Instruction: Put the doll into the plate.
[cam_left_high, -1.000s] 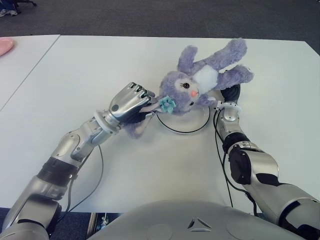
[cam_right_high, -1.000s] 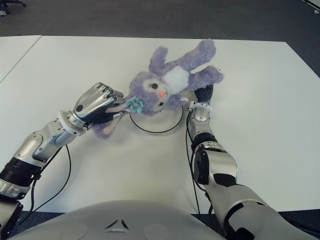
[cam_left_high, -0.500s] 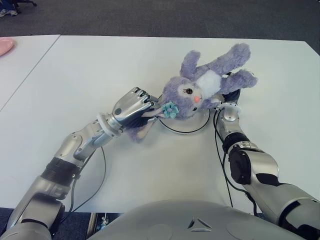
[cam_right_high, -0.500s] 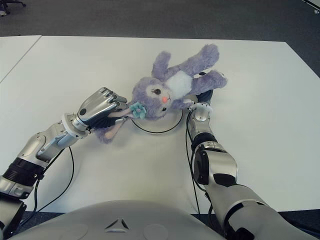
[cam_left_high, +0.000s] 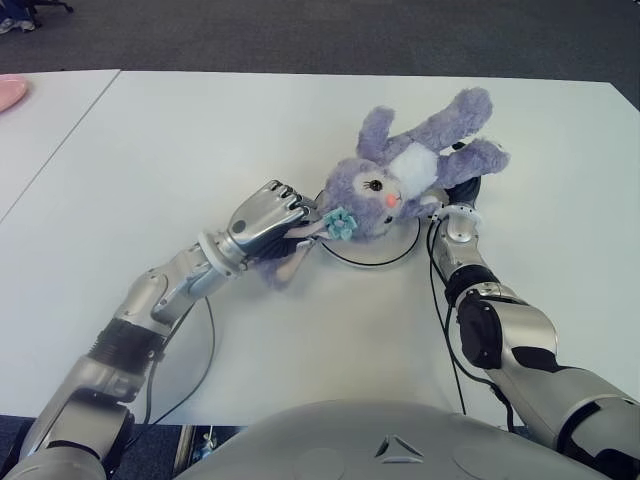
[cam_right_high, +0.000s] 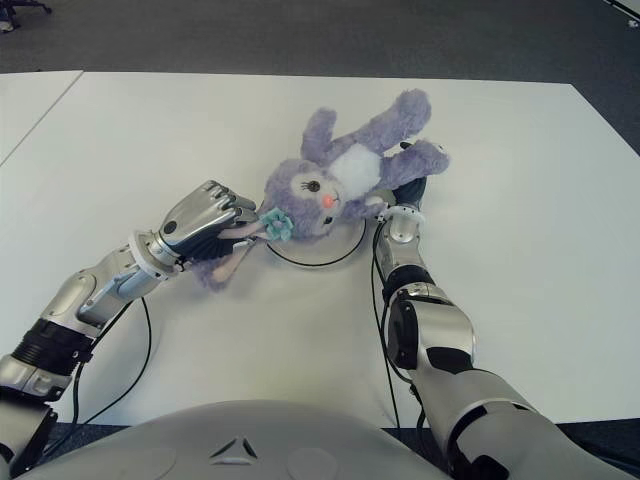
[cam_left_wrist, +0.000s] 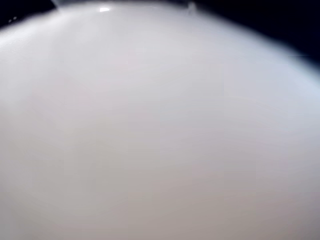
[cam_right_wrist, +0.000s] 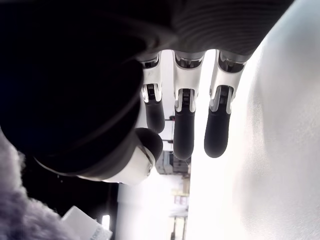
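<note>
Plainly, the purple doll lies over the plate, a white disc with a dark rim on the white surface; its head covers the plate's middle and far part, its body and limbs stretch away to the far right, and whether it rests fully on the plate cannot be told; the left hand is at the doll's left, fingers curled around a long ear beside the teal flower, so it grips the doll; the ear's end hangs out below the hand onto the surface; the right hand shows just right of the plate, mostly hidden under the doll's arm in both eye views; only the right wrist view reveals its fingers, three dark-tipped ones stretched out straight and apart with the thumb beside them, holding nothing, and a patch of purple fur at the edge; the left wrist view gives only a pale blur and tells nothing of its own hand; the left eye view alone shows a pink object at the far left edge on the neighbouring table
</note>
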